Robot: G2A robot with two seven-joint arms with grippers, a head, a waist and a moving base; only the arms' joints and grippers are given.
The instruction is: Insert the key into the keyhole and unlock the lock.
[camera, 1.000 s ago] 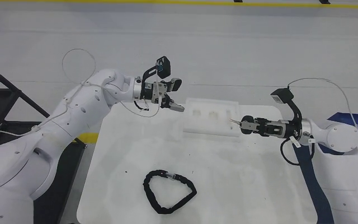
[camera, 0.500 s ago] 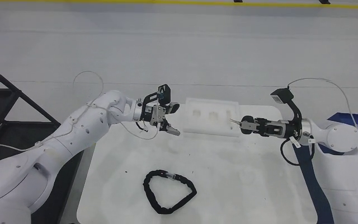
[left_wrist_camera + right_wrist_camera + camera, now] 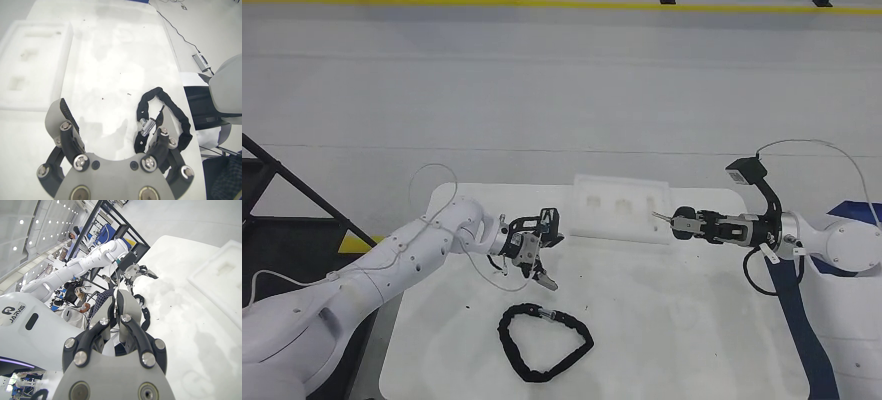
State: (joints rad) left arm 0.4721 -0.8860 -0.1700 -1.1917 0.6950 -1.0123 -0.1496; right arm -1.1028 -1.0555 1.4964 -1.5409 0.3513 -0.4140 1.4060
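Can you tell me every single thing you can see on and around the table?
Fabric-sleeved chain lock: one, black, lying in a closed loop on the table's near side, just beside the left gripper.
Metal lock cylinder: one, shiny silver, joining the chain's two ends.
Foam tray with rectangular cut-outs: one, white, at the table's far edge.
Thin metal key: one, silvery, pinched in the right gripper, near the tray's end.
Flat table: one, white, under everything.
Left gripper: one, grey and black, open, low over the table next to the chain lock.
Right gripper: one, grey and black, shut on the key, by the foam tray.
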